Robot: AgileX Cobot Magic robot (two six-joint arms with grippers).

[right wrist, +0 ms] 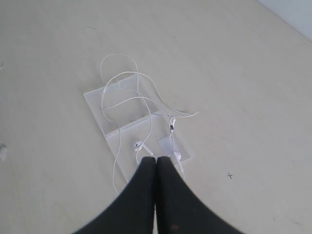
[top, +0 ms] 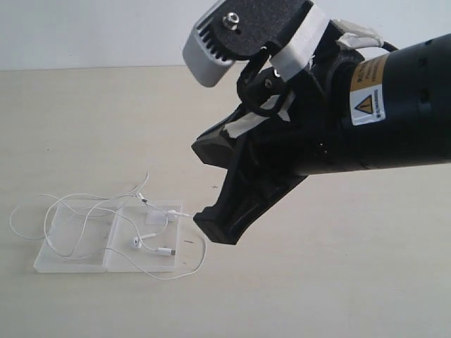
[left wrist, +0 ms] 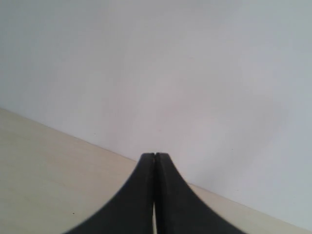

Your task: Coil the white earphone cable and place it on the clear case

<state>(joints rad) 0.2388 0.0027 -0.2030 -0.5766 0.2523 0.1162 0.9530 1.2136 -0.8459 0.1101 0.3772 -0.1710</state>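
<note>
The clear case [top: 70, 262] lies open and flat on the table at the lower left. The white earphone cable [top: 134, 243] sprawls over it in loose loops, with both earbuds and the plug on the right half and wire spilling past both ends. My right gripper [top: 213, 227] hangs shut and empty just right of the case, above the table. In the right wrist view its tips [right wrist: 156, 160] sit over the near edge of the case [right wrist: 95, 100], beside one earbud of the cable [right wrist: 138, 145]. My left gripper [left wrist: 155, 155] is shut and empty, facing the wall.
The pale table [top: 338, 282] stretches bare to the right of the case and behind it up to a white wall [top: 84, 32]. A small dark cross mark [right wrist: 229, 175] is on the surface near the case.
</note>
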